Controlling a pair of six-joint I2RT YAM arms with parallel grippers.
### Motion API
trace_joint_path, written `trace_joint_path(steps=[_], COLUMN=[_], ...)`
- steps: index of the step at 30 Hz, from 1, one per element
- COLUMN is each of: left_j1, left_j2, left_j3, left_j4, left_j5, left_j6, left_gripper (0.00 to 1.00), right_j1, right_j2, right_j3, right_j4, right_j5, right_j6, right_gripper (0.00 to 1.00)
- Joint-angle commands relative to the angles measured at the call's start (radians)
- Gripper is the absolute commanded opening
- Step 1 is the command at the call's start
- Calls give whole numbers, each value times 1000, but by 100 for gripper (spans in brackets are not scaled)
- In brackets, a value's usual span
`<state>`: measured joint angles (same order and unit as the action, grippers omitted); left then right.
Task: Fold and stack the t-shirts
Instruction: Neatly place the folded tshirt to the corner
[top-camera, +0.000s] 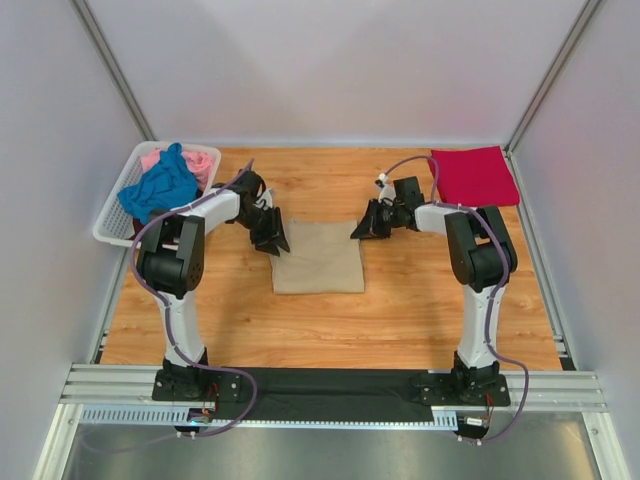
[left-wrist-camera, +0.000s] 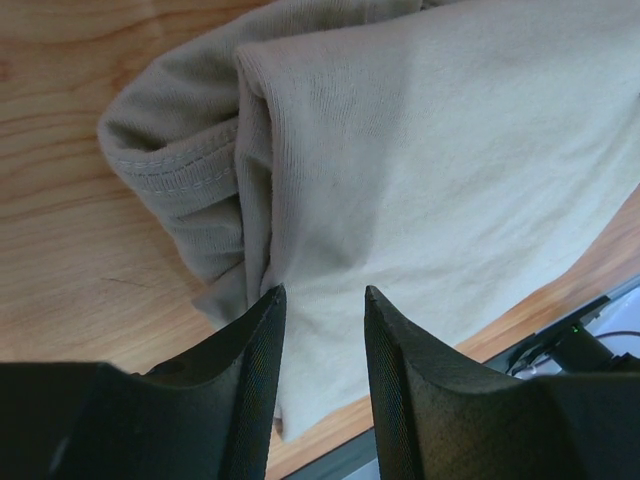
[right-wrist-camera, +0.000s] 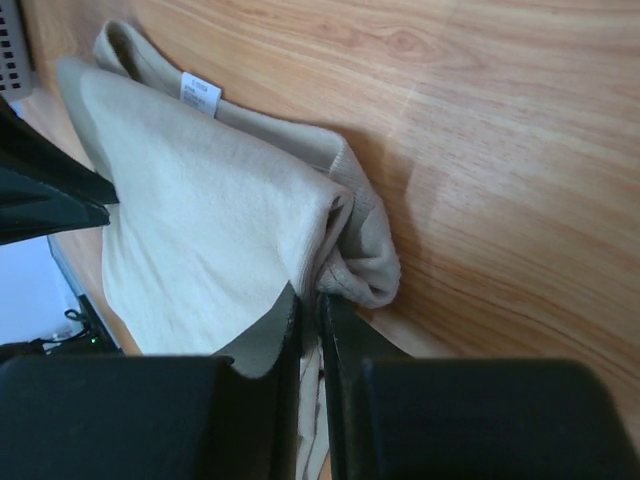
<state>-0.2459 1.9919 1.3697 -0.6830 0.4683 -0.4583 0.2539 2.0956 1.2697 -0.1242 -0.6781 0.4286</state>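
tan t-shirt (top-camera: 318, 257): is seen folded into a rough square on the desk (top-camera: 420, 310).
left pincer (top-camera: 272, 240): is placed at the tan t-shirt's far left corner. In the left wrist view its fingers (left-wrist-camera: 250, 360) are shown apart, with the cloth's edge below the gap.
right pincer (top-camera: 365, 228): is set at the tan t-shirt's far right corner. Only in the right wrist view is it seen clamped on a bunched fold.
tag (right-wrist-camera: 200, 92): a white one is shown at the collar by the right wrist view alone.
red t-shirt (top-camera: 473, 175): is laid flat, well apart to the far right of the tan t-shirt. It is shown only from above.
basket (top-camera: 112, 215): is stood to the far left of the tan t-shirt, with a blue t-shirt (top-camera: 158, 187) and a pink t-shirt (top-camera: 200, 160) heaped in it.
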Motion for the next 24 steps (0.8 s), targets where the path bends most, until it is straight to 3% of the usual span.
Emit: trace_joint_path(steps=[1, 3, 4, 5, 8, 15, 24], left_j1=[19, 22, 22, 22, 23, 27, 27], left_j2=[1, -27, -41, -73, -128, -272, -314], left_j3=[17, 17, 25, 31, 60, -93, -224], left_j4=[-29, -35, -56, -72, -137, -73, -33], left_j5=[-5, 21, 24, 23, 6, 82, 153], left_j6=[7, 12, 15, 21, 38, -5, -6], left_gripper=[45, 45, 45, 45, 47, 49, 49], right_j1=[-22, -25, -30, -30, -33, -28, 13], right_j2=[30, 44, 49, 56, 43, -63, -101], right_j3=[6, 37, 52, 68, 117, 42, -64], right_j4=[96, 101, 87, 69, -14, -83, -126], right_j5=[-99, -130, -149, -155, -149, -52, 32], right_j6=[-21, -13, -11, -16, -30, -11, -71], right_gripper=[8, 12, 18, 33, 51, 63, 64])
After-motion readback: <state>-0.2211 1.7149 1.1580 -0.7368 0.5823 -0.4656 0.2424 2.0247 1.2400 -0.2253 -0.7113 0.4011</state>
